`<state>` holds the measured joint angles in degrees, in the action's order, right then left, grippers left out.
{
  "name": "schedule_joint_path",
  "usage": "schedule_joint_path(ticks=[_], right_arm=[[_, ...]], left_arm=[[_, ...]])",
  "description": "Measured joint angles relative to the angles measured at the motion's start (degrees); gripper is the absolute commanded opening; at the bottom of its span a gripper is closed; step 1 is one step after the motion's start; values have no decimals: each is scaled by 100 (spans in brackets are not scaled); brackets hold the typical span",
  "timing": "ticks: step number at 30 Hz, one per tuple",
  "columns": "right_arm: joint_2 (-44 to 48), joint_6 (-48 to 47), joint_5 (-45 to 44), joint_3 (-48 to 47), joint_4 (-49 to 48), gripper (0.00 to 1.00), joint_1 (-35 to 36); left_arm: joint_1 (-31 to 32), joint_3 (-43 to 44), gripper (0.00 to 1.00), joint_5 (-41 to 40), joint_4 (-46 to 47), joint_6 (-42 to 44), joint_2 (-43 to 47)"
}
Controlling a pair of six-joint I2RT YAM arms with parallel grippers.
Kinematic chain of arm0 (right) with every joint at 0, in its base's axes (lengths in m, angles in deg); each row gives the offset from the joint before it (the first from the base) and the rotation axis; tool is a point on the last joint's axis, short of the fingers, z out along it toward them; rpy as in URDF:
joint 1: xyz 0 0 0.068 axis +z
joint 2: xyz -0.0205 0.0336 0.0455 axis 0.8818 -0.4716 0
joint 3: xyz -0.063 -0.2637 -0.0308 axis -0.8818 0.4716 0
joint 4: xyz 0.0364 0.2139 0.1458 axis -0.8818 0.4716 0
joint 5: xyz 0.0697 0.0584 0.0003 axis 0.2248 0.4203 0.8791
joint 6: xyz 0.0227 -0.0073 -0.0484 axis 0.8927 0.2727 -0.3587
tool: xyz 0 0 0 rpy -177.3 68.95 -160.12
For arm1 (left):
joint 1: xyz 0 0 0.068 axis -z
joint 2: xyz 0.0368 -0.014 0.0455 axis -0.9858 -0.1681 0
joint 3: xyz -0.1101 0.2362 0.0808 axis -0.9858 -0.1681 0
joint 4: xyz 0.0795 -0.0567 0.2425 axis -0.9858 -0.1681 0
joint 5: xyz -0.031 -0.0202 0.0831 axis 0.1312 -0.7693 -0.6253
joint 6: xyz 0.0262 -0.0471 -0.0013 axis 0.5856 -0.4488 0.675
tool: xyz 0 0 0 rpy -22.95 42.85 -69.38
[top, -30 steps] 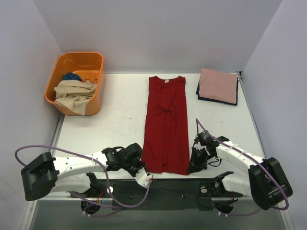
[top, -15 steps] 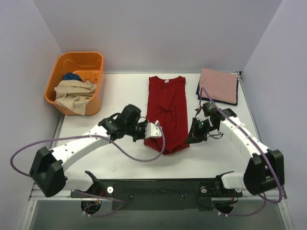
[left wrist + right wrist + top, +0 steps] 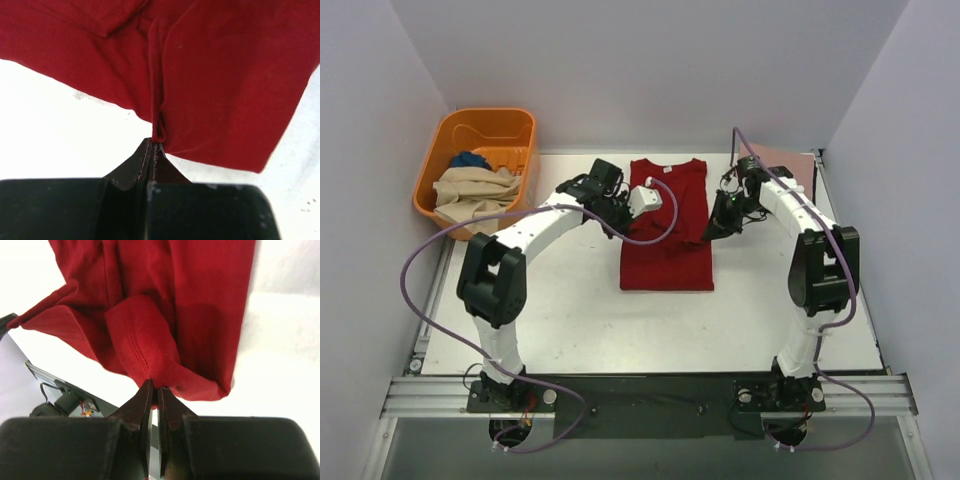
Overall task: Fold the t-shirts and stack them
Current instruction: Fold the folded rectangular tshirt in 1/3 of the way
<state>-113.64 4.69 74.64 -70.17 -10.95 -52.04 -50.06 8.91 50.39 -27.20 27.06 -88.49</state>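
Both arms have carried the hem from the near edge toward the collar. Left pincer (image 3: 155,145) and right pincer (image 3: 154,387) each clamp a hem corner of the soft dark red cloth t-shirt (image 3: 665,250), which lies doubled beneath them. This looks like the half-fold; the next move calls for laying the hem squarely on the collar, then releasing.

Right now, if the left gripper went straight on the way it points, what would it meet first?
The dark red t-shirt: the left gripper is shut on its edge, and more of that cloth lies right ahead. Depth beyond it is unclear.
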Motion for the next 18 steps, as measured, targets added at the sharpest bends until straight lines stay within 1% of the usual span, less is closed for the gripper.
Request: schedule_joint_path(ticks=[10, 16, 18], right_arm=[[-1080, 50, -83, -717, -24, 0, -271], [-1462, 74, -83, -1001, -76, 0, -356], [-1541, 116, -83, -1008, -118, 16, -398]], left_arm=[[-111, 1099, 0, -271, -155, -48, -1156], [-208, 1261, 0, -402, -146, -72, -1488], [-221, 1268, 0, -444, -149, -72, -1582]])
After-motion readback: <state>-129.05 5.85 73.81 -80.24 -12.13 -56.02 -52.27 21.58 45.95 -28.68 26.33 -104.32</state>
